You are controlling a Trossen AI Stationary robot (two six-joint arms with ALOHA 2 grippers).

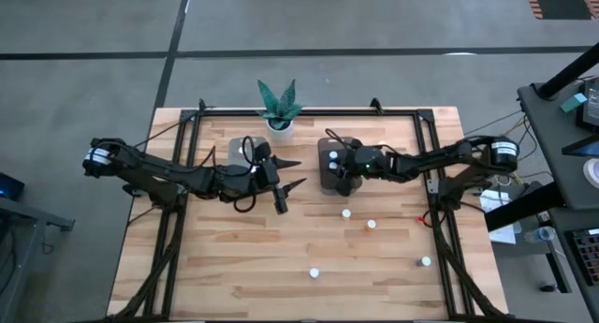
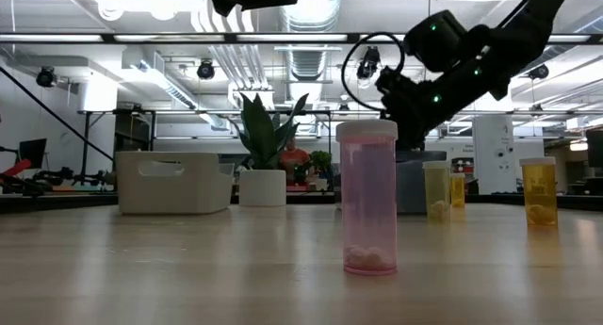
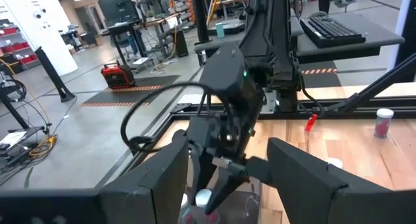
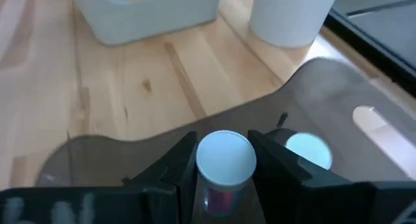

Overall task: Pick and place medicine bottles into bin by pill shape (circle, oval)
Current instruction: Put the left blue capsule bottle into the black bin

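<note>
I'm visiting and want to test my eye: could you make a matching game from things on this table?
Things:
1. right gripper
2. left gripper
3. pale translucent plastic tub
4. green plant in white pot

States:
A. open, empty
B. at the table's far edge
C. shut on a white-capped bottle over the dark smoky tub
D. under the left arm

Pairs: 1-C, 2-A, 3-D, 4-B

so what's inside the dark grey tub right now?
Dark smoky grey plastic tub: one white-capped bottle lies inside. The right gripper holds another white-capped bottle above it, hiding part of the floor.
</note>
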